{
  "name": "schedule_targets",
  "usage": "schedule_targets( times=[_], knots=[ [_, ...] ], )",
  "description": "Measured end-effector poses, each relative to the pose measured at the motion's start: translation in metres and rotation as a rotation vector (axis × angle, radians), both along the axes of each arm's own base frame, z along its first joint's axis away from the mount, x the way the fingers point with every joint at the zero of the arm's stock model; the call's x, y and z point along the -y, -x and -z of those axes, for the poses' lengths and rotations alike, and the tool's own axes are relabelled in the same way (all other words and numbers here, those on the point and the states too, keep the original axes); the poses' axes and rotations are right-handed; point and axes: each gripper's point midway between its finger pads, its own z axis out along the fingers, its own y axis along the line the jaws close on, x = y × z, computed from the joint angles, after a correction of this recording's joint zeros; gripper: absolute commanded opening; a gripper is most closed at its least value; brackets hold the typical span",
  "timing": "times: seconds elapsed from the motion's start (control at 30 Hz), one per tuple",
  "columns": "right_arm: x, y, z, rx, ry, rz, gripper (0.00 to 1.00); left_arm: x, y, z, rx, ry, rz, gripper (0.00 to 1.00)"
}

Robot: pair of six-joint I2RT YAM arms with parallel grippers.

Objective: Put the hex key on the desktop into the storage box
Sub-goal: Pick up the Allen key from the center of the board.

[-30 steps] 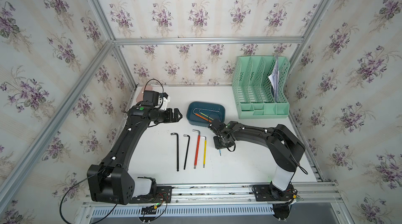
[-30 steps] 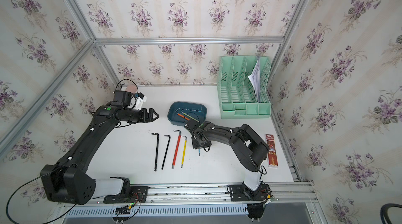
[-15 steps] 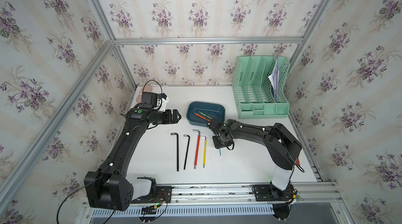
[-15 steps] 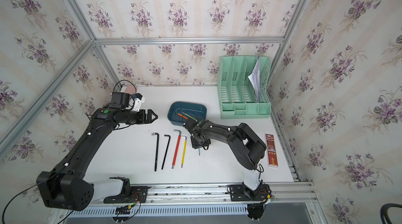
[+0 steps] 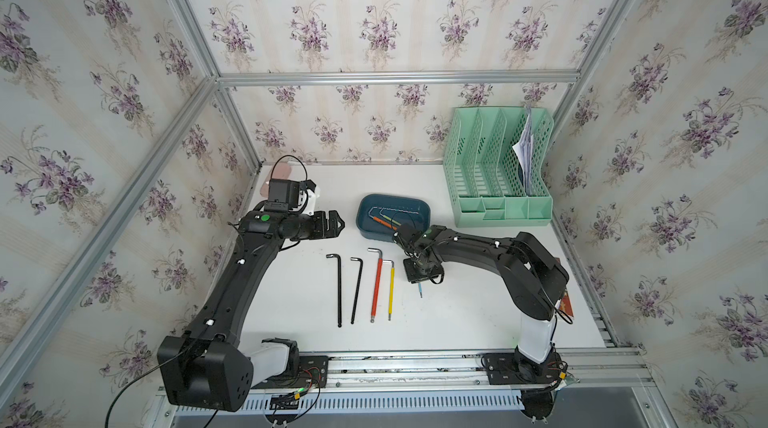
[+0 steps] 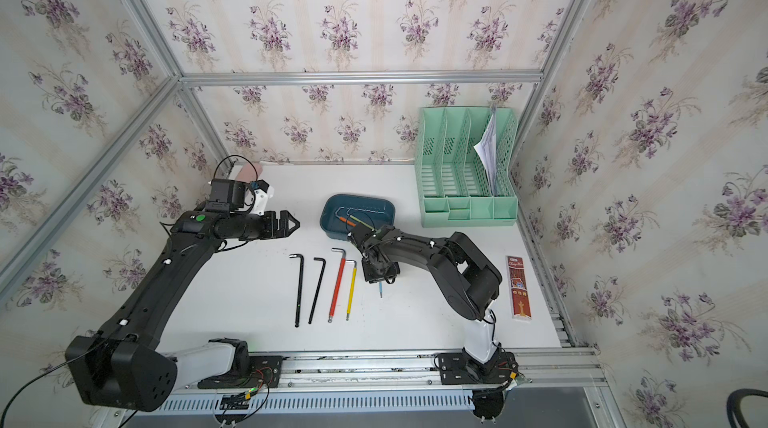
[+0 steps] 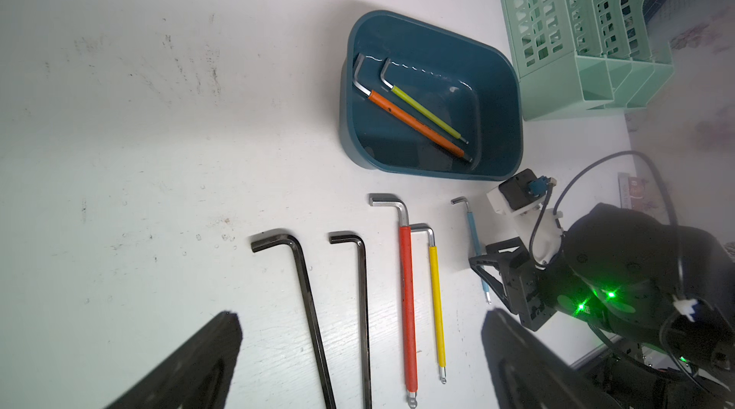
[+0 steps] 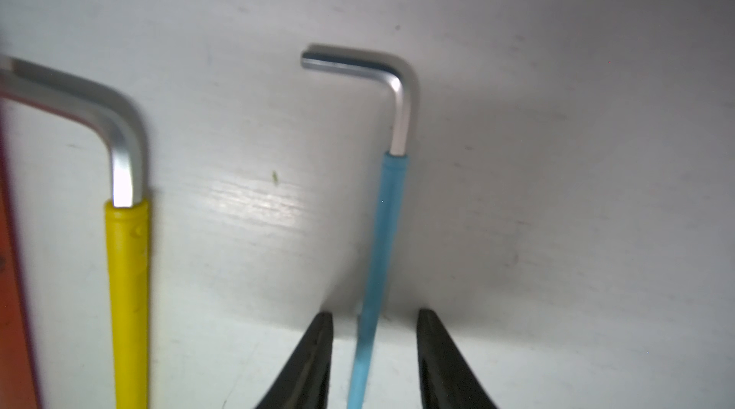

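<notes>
The right gripper stands low over the desktop, jaws part-way apart and straddling the blue key. There is a sliver of white table on either side of the sleeve, so the fingers are not pinching it yet. The key lies flat, bend towards the box and short leg pointing at the yellow key just beside it.

To my eye it is the thinnest key out here: light, stiff steel that won't give. The bare metal looks slippery and the plastic sleeve much kinder to grip. The sleeve is the place to take it, about where the jaws stand now. Held far from its middle, it could swing in the pinch. Lying so flat, it needs the tips right down on the table.

Further along the row lie the red key and two black keys, parallel and close together. An orange key and a green key sit in the box, which is near, just beyond the row.

The left gripper hangs spread wide and empty over bare table, well clear.

The table is smooth, white and slightly scuffed. A mint rack stands in the far corner, and papered walls on aluminium rails close the place in.
</notes>
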Motion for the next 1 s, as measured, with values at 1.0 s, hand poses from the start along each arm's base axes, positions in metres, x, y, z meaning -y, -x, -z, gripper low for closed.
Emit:
schedule_targets(
  times=[1.0],
  knots=[
    [0.001,-0.008,0.005,0.133,-0.044,0.045,0.00,-0.005,0.002,0.009,-0.019,-0.022,-0.021,0.99]
  ],
)
